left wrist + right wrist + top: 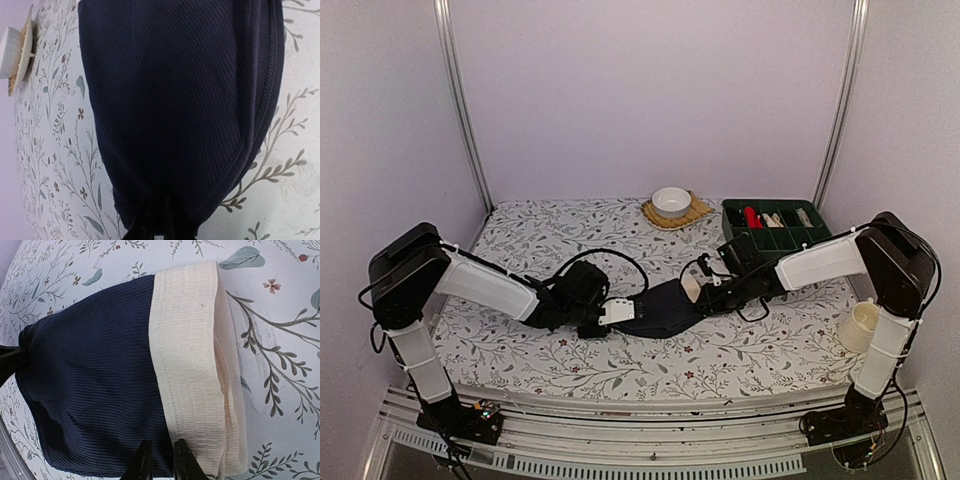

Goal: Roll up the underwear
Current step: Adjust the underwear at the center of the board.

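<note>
1. Left arm (485, 285): bolted at the near left edge; upper link rising to a high elbow at far left; white forearm sloping down and inward toward the table's middle; black wrist held low.

2. Left gripper (628, 314): pointing right, down at table level; 2 dark fingers (146, 224) drawn close together, pinching a bunched edge of the underwear (660, 308).

3. Right arm (820, 262): bolted at the near right edge; elbow high at far right; white forearm sloping down and inward to the left; wrist low.

4. Right gripper (693, 291): pointing left, facing the left one; 2 black fingers (143, 462) nearly together, clamped on the same garment beside its cream band.
</note>
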Controlling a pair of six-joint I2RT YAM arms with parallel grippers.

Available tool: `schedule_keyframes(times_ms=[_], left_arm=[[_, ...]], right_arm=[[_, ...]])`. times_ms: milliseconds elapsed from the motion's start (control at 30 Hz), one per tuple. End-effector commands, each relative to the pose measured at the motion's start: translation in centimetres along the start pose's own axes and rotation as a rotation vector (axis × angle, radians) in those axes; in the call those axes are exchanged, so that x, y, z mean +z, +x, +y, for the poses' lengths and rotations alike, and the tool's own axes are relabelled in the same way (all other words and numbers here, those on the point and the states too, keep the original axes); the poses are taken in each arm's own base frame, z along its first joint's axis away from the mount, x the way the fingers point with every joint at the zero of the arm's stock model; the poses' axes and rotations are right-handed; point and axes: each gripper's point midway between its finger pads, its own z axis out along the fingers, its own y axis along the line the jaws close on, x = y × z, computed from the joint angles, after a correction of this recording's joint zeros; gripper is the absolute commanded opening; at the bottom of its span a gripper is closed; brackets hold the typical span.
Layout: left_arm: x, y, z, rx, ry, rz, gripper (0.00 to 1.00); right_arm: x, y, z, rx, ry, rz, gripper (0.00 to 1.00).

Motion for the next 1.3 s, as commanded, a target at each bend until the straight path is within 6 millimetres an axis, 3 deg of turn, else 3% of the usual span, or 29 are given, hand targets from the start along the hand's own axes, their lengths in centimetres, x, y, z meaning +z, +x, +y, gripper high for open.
schedule_keyframes(times_ms=[0,133,267,533,800,933,1067,1267], left_arm=[[-1.0,-0.4,-0.2,-0.005,0.013,-0.002,0.14],[-4.0,-4.5,3.3,-0.037,-0.04,-0.124,0.36],[-5.4,-8.0,4.1,-0.021,-0.043,-0.211,0.38],[-2.8,-11.3,0.9,0.044,0.023,-0.212,0.38],[-1.6,-13.9,-4.4,0.105,0.14,-0.259,0.37],[-0.2,-14.0,-5.2,0.113,0.142,-0.23,0.38],[2.2,-13.0,-7.2,0.127,0.186,-0.185,0.37],[2.1,-12.8,-10.2,0.173,0.299,-0.195,0.36]], right_arm=[[-0.1,-0.1,0.5,0.011,-0.019,0.003,0.16],[-2.5,-2.3,2.1,-0.022,-0.027,-0.062,0.16],[-4.0,-3.4,2.5,-0.031,-0.005,-0.096,0.17],[-3.1,-2.6,1.6,-0.027,0.022,-0.074,0.18],[-1.1,-0.3,0.1,-0.008,0.052,-0.007,0.18],[-1.0,0.2,-0.3,-0.008,0.064,0.005,0.18],[-1.5,0.2,-0.3,-0.009,0.069,-0.003,0.18],[-1.6,0.1,-0.9,-0.005,0.098,-0.004,0.18]])
